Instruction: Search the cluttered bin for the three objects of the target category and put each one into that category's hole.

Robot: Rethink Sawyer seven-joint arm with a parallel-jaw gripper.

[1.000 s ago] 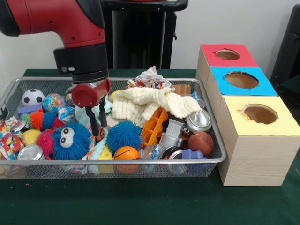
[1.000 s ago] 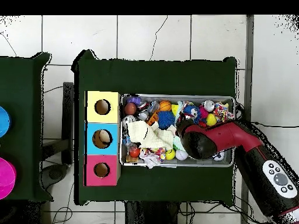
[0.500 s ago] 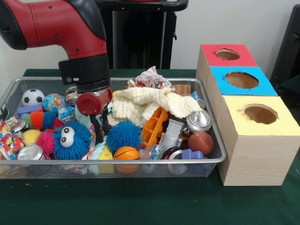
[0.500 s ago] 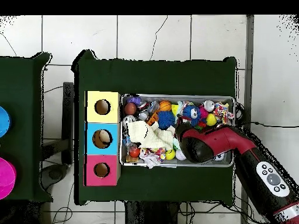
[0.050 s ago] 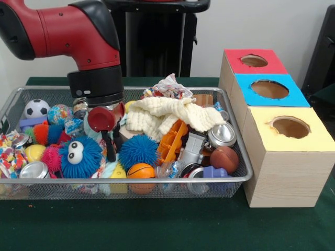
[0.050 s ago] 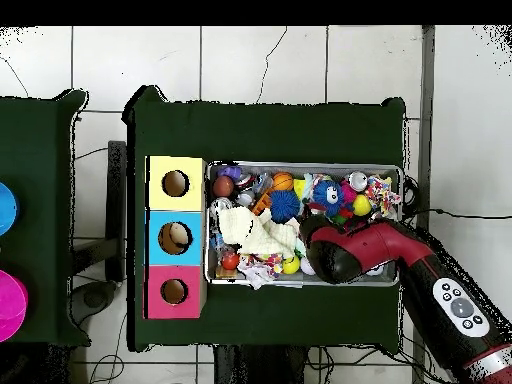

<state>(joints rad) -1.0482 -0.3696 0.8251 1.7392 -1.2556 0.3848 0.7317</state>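
My gripper point(image 5: 112, 150) hangs from the red arm inside the wire bin point(image 5: 238, 157), its black fingers point(image 5: 110, 149) slightly apart and holding nothing. The tips reach down between the blue googly-eyed fuzzy ball point(image 5: 79, 156) and the blue spiky ball point(image 5: 137, 150). A small basketball point(image 5: 141, 171) lies just in front of them. Three boxes stand to the right, with a red hole point(image 5: 254, 60), a blue hole point(image 5: 269, 89) and a yellow hole point(image 5: 290, 127). In the overhead view the arm's wrist point(image 6: 335, 258) hides the gripper.
The bin also holds a cream knitted cloth point(image 5: 167, 115), an orange toy point(image 5: 171, 141), silver cans point(image 5: 222, 134), a brown ball point(image 5: 224, 158), a soccer ball point(image 5: 36, 109) and several small toys. Overhead, the boxes point(image 6: 175, 237) sit against the bin's left end point(image 6: 210, 230).
The wrist has sunk lower into the bin and shifted a little to the right in the front view. The fingertips now sit deeper between the two blue balls. No object has moved.
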